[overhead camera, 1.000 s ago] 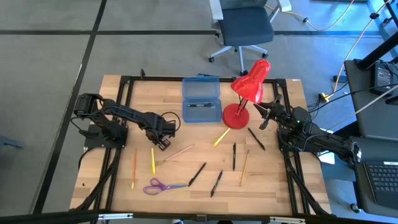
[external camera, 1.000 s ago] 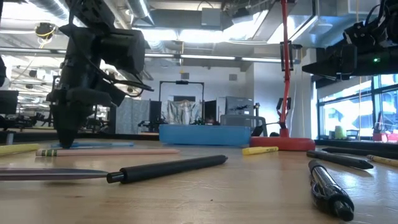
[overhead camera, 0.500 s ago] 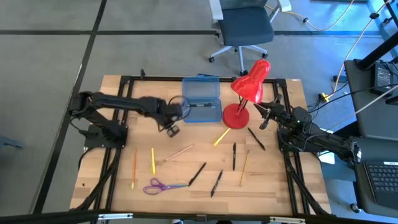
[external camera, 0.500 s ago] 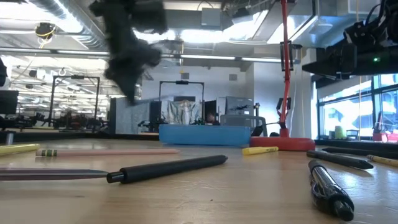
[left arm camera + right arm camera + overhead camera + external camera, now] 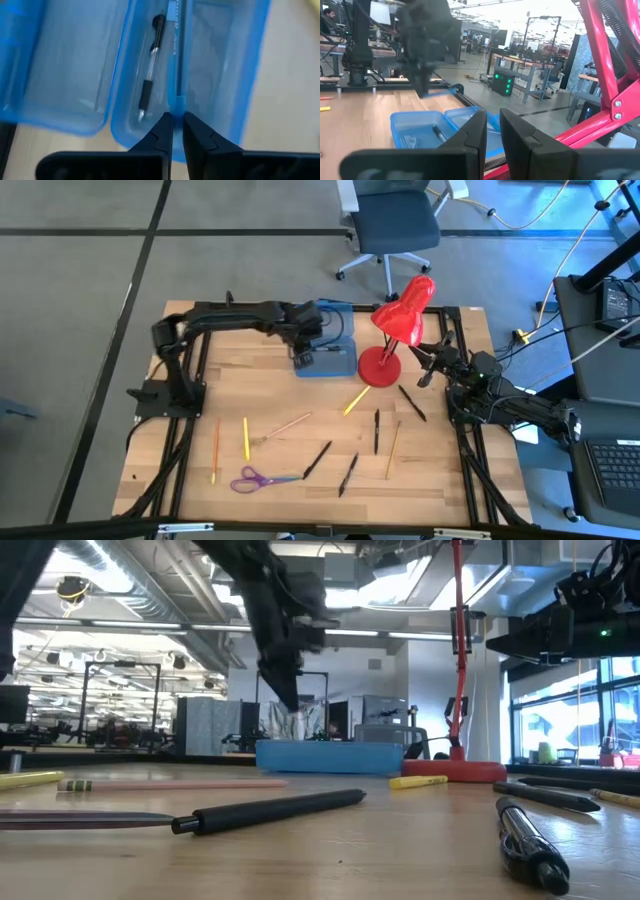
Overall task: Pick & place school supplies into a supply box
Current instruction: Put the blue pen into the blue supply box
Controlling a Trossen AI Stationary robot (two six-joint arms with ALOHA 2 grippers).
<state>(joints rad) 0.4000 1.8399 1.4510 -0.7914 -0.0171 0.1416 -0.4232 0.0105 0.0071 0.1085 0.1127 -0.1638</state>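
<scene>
Placing step. Left gripper (image 5: 174,131) above open supply box (image 5: 215,75), fingers pinching blue pen (image 5: 178,55); black pen (image 5: 150,70) already inside, beside fingertips. Next: spread fingers, release into tray. Right gripper (image 5: 492,132) idle near lamp (image 5: 398,325), fingers narrow.

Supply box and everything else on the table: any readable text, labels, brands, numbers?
None can be read.
Blue pen, held by the left gripper over the open supply box: pale print on its barrel, too blurred to read.
Black pen inside the box: no marking visible.
Red desk lamp: no marking visible.
</scene>
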